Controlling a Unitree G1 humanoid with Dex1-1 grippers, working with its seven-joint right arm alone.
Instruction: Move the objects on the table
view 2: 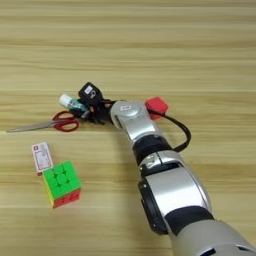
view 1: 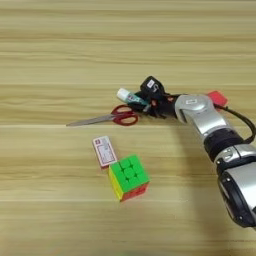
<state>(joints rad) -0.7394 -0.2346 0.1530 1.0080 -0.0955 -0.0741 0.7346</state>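
Observation:
My right gripper (view 1: 146, 99) reaches in from the right to the green end of the white-and-green glue stick (view 1: 128, 96), which lies on the table (view 1: 60, 55) with its white cap pointing left. Right below them lie the red-handled scissors (view 1: 123, 116), blades pointing left. The small red-and-white card box (view 1: 104, 150) lies flat nearer the front, touching the green/red/yellow puzzle cube (view 1: 129, 176) at its right front corner. The small red cube (view 2: 156, 106) sits just behind my silver forearm (view 2: 131, 120).
A black cable (view 2: 181, 131) loops out from the forearm over the table to the right. Bare wood stretches across the whole back and the left of the table.

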